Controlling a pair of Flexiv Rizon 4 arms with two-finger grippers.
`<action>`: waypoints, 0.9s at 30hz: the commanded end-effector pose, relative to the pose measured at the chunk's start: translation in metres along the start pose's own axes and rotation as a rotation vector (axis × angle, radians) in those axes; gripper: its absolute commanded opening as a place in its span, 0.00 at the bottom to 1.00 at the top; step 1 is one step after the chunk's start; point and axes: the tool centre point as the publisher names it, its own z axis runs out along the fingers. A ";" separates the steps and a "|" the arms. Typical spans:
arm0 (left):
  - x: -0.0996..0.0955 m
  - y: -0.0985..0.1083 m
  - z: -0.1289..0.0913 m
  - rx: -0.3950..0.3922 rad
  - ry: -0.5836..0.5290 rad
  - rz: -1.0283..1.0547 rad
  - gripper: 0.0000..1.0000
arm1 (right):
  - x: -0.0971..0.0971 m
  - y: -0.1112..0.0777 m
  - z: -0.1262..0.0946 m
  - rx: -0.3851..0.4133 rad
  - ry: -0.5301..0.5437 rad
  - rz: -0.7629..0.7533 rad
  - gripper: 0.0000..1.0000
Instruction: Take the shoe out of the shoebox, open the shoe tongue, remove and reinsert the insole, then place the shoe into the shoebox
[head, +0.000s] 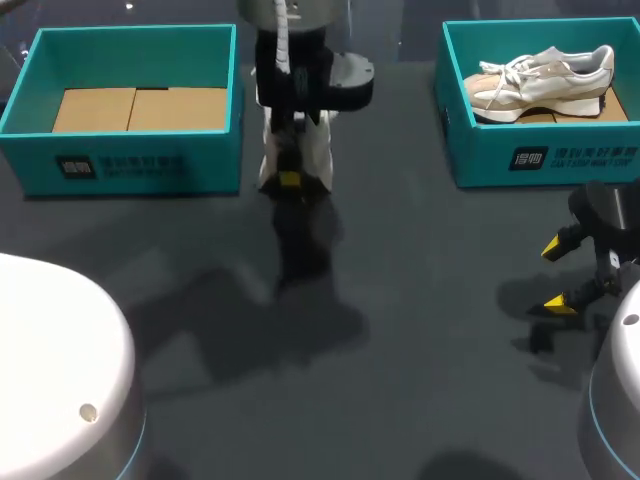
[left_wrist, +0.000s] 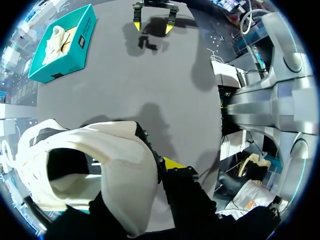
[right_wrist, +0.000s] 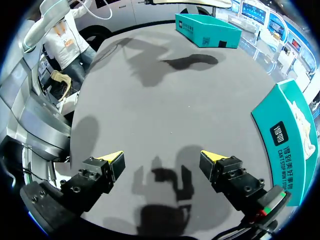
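Observation:
A white shoe (head: 318, 152) hangs above the table's far middle, heel end pinched in my left gripper (head: 290, 181). In the left wrist view the shoe (left_wrist: 115, 160) fills the space at my left gripper (left_wrist: 157, 162); one yellow tip shows against its heel collar, the other is hidden behind it. A second beige-and-white shoe (head: 545, 82) lies in the right teal shoebox (head: 540, 160). The left teal shoebox (head: 130, 160) shows only its cardboard floor. My right gripper (head: 563, 273) hovers open near the table's right edge, with nothing between its fingers (right_wrist: 162, 160).
The right shoebox (right_wrist: 282, 137) stands just beside my right gripper, the left shoebox (right_wrist: 207, 30) far ahead of it. Dark grey table (head: 400, 330) stretches between the boxes and the front edge. White parts of my own arms show at both front corners.

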 end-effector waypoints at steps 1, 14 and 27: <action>-0.019 0.044 -0.012 0.032 0.020 0.010 0.00 | 0.001 0.000 0.000 0.001 -0.001 0.000 1.00; -0.087 0.131 -0.039 0.036 0.048 0.057 0.00 | 0.001 0.000 0.000 0.001 -0.001 0.000 1.00; -0.107 0.160 -0.046 0.026 0.044 0.024 0.00 | 0.001 0.000 0.000 0.001 -0.001 0.000 1.00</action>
